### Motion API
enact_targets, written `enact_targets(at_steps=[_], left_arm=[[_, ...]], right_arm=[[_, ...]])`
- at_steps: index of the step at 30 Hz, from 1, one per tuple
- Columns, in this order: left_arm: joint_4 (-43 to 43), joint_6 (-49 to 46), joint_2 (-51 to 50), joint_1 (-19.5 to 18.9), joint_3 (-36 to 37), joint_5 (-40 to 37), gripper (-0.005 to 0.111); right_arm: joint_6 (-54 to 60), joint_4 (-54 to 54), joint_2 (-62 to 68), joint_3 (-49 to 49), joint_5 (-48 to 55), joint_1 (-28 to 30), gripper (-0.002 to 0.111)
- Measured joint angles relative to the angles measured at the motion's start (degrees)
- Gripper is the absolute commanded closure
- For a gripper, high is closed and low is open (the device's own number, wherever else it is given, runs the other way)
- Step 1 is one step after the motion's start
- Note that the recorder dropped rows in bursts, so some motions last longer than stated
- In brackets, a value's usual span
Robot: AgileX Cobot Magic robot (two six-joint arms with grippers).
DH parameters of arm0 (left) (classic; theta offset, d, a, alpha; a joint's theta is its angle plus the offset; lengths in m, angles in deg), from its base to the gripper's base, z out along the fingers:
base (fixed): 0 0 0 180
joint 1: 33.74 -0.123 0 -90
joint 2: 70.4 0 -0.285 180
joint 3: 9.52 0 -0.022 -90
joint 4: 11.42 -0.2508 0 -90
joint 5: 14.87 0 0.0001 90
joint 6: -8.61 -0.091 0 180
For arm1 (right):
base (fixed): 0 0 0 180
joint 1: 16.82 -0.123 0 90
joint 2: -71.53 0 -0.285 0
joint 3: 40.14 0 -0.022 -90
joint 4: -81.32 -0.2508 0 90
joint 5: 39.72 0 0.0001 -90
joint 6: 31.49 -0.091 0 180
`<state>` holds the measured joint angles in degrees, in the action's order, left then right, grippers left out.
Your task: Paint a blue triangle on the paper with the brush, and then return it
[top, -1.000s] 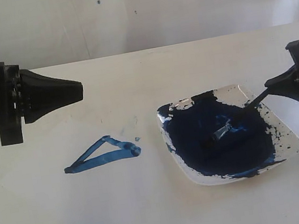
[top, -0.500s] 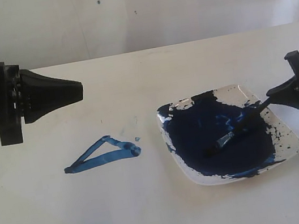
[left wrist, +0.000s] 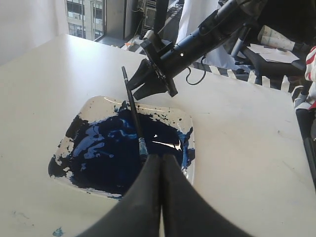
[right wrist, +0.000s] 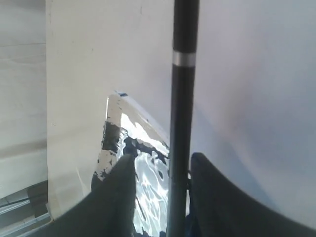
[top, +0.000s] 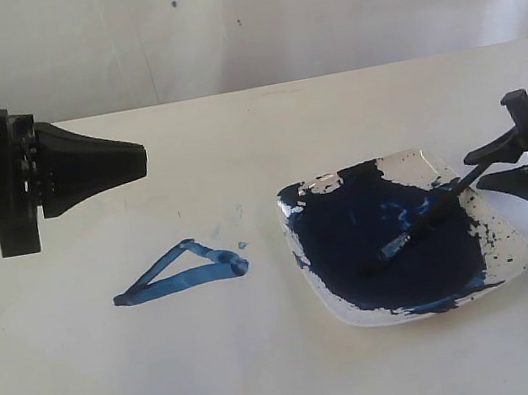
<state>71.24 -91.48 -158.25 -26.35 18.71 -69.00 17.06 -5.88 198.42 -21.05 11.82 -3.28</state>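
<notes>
The blue triangle (top: 183, 270) is a streaky outline on the paper (top: 123, 383), left of the white dish (top: 510, 239). The brush (top: 430, 218) lies in the dish's navy paint, tip in the pool and black handle propped over the right rim. My right gripper (top: 482, 168) is open, its fingers standing either side of the handle's end. In the right wrist view the handle (right wrist: 181, 123) stands between the spread fingers (right wrist: 123, 187), apart from one and close to the other. My left gripper (top: 141, 160) hovers shut and empty above the paper, up and left of the triangle.
The dish (left wrist: 98, 101) sits near the table's right side, its paint smeared up to the rim. A few blue specks (top: 242, 245) lie by the triangle. Behind the table stands a white wall. The left wrist view shows the right arm (left wrist: 197, 37) reaching in over the dish.
My right gripper has lowered the brush into the dish and opened, letting go of the handle. The left arm has not moved.
</notes>
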Motion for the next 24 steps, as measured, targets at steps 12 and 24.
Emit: enact_targets(at_steps=[12, 24], left_arm=[[0.0, 0.0, 0.0, 0.0, 0.0, 0.0, 0.107], [0.0, 0.0, 0.0, 0.0, 0.0, -0.04, 0.107]], right_arm=[[-4.16, 1.86, 0.0, -3.4, 15.59, 7.61, 0.07], [3.26, -2.65, -4.08, -5.99, 17.31, 5.24, 0.108]])
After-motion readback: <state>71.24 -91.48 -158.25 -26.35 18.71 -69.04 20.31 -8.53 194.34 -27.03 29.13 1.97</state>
